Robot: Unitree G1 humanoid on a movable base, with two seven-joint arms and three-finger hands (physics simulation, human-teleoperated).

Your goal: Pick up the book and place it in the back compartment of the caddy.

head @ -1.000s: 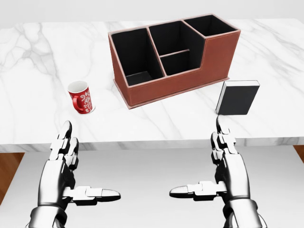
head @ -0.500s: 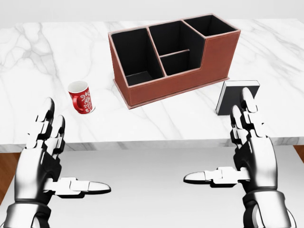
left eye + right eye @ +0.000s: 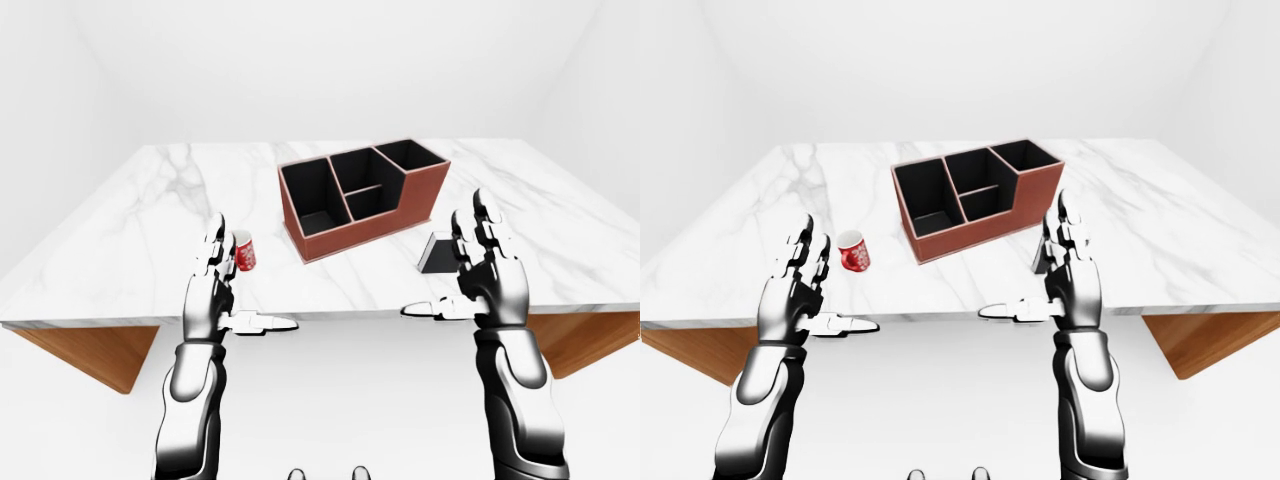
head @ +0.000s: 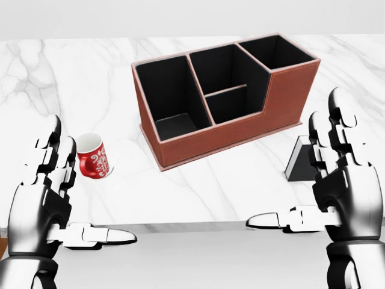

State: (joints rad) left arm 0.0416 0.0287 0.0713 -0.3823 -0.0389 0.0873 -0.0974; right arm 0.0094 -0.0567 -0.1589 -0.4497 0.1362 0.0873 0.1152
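Head view, book (image 4: 298, 164): lower right, upright on the marble table (image 4: 84, 78), mostly hidden behind the right hand (image 4: 340, 180).
Head view, caddy (image 4: 222, 96): upper centre, every compartment empty.
Left-eye view, hands: right hand and left hand (image 3: 212, 292) both spread, holding nothing.
Right-eye view, step: approach; next, I judge, the right hand must close round the book.

Head cam closer; eye cams share table (image 3: 150, 230).

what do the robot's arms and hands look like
Both arms are glossy white with black joints and bulbous segmented forearms. The left robot hand and right robot hand each have four jointed fingers and a thumb with rounded tips. No cables, sleeves or markings show.
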